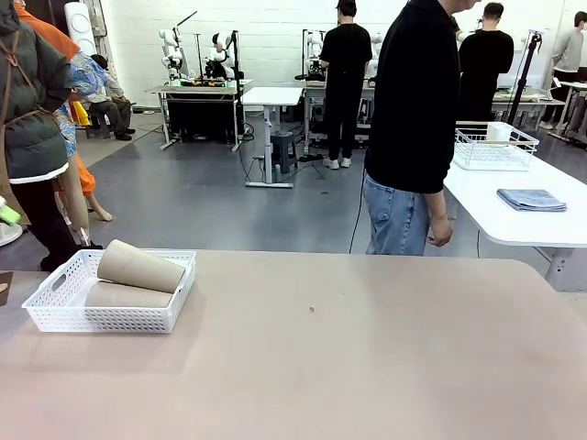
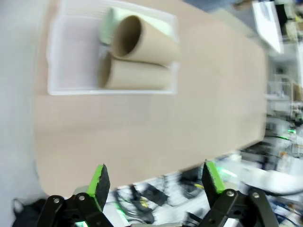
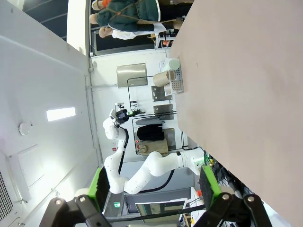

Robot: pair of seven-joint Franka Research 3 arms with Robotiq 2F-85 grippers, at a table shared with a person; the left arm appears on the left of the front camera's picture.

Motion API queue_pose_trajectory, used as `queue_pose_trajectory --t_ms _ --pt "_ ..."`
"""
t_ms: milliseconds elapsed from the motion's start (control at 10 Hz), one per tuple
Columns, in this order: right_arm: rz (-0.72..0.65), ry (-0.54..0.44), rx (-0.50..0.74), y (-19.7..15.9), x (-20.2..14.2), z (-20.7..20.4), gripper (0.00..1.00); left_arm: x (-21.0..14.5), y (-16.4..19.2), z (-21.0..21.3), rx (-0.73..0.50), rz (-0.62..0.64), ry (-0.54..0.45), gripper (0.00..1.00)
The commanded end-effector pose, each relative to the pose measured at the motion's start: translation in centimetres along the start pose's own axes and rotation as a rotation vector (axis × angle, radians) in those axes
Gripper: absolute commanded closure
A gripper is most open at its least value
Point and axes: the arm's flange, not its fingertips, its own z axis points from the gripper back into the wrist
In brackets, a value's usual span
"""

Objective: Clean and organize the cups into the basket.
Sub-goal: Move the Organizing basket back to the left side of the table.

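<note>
While both tools stand wide and hold nothing, the left tool (image 2: 154, 182) hangs over the near edge of the desk (image 1: 367, 348), well apart from the basket (image 1: 55, 316). The right tool (image 3: 152, 187) points out past the desk edge. Two brown cups (image 1: 139, 266) lie on their sides in the basket, one stacked on the other, a pale green cup (image 2: 108, 23) behind them. That top cup rests loosely, I judge; a nudge to the basket could roll it out over the rim. A person (image 1: 413, 119) stands beyond the far edge.
</note>
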Motion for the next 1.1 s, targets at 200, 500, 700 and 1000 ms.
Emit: queue_pose_trajectory --t_ms 200,500,700,1000 --pt "0.016 0.003 0.011 -0.1 -0.2 0.0 0.00 1.7 6.7 3.4 -0.553 0.267 0.312 0.00" --pt "0.016 0.003 0.011 -0.1 -0.2 0.0 0.00 -0.2 11.5 6.0 -0.581 0.206 0.200 0.00" --pt "0.016 0.003 0.011 -0.1 -0.2 0.0 0.00 -1.4 14.3 8.1 -0.584 0.207 0.148 0.00" --pt "0.016 0.003 0.011 -0.1 -0.2 0.0 0.00 -2.5 15.9 10.9 -0.546 0.142 0.119 0.00"
